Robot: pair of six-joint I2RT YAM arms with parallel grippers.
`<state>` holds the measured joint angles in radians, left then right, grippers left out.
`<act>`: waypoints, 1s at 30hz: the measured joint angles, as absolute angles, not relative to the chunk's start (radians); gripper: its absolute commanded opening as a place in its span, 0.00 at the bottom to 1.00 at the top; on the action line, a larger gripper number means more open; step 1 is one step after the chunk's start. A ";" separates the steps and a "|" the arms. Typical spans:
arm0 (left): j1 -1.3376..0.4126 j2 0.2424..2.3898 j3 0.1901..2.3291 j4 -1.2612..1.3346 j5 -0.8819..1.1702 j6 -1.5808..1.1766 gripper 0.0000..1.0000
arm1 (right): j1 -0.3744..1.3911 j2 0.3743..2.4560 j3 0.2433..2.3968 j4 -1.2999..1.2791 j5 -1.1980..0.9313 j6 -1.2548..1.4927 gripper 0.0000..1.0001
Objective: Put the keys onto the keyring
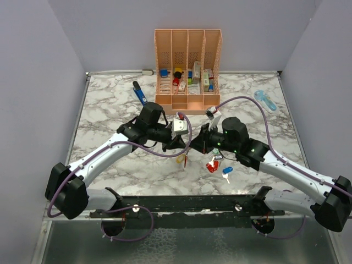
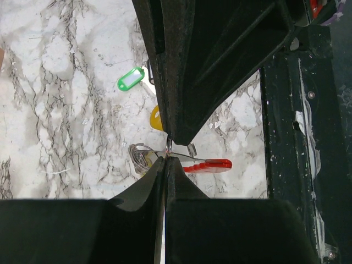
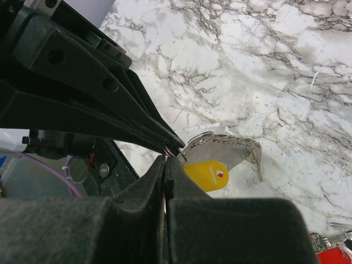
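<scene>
My two grippers meet tip to tip above the table's middle. My left gripper is shut on the thin silvery ring of the keyring. The keyring's red strap hangs beside it. My right gripper is shut at the small loop of a silver key with a yellow tag, right against the left fingertips. A green-tagged key, a red key and a blue-and-white key lie on the marble below.
A tall orange slotted rack with small items stands at the back. A dark-blue pen-shaped tool lies to its left. A pale-blue gadget lies at the back right. The dark base rail runs along the near edge.
</scene>
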<state>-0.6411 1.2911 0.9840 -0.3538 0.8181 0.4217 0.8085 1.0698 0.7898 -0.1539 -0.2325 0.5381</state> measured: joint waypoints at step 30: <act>-0.652 1.304 0.984 -0.353 0.772 0.411 0.00 | 0.846 1.114 0.830 -0.143 -0.129 0.585 0.01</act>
<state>-0.6521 1.3041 0.9840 -0.3531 0.7719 0.4107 0.8463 1.1145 0.8299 -0.1432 -0.1291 0.5846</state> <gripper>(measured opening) 0.017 0.016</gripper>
